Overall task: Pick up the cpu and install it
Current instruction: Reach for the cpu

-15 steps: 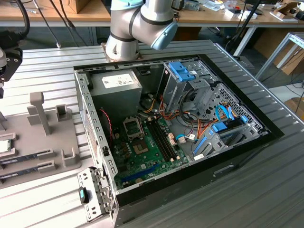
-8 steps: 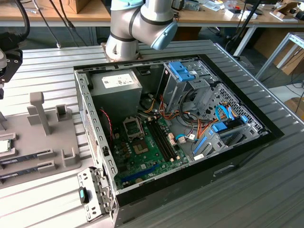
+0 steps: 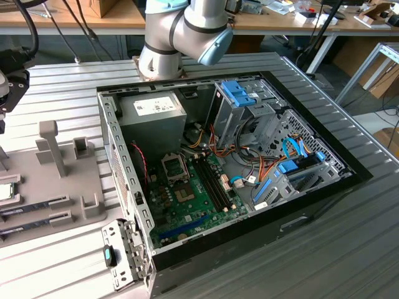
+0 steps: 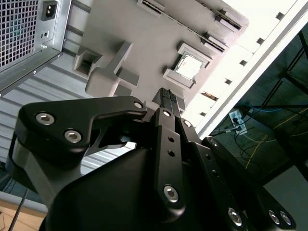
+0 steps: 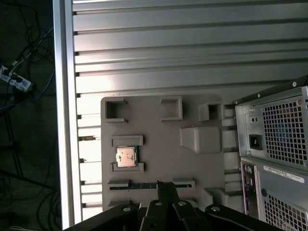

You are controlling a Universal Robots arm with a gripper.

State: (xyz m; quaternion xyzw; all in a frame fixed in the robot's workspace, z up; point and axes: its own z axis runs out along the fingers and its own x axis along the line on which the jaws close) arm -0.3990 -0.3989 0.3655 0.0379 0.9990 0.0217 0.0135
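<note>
The cpu (image 5: 126, 157) is a small silvery square with a thin green rim. It lies flat between two low brackets on a grey fixture plate (image 5: 163, 144). It also shows in the second wrist view (image 4: 188, 66) and at the exterior view's left edge (image 3: 6, 191). My gripper (image 5: 165, 185) hovers above the plate, off to one side of the cpu and apart from it, its two black fingers pressed together with nothing between them (image 4: 167, 94). The dark metal-framed socket (image 3: 173, 167) sits on the green motherboard inside the open computer case (image 3: 312, 205).
Long dark memory sticks (image 3: 34, 204) lie in slots on the fixture plate, beside grey upright posts (image 3: 51, 146). The case holds a power supply (image 3: 153, 112), drive cages and cables. The slatted metal table's edge (image 5: 62, 115) runs close to the plate.
</note>
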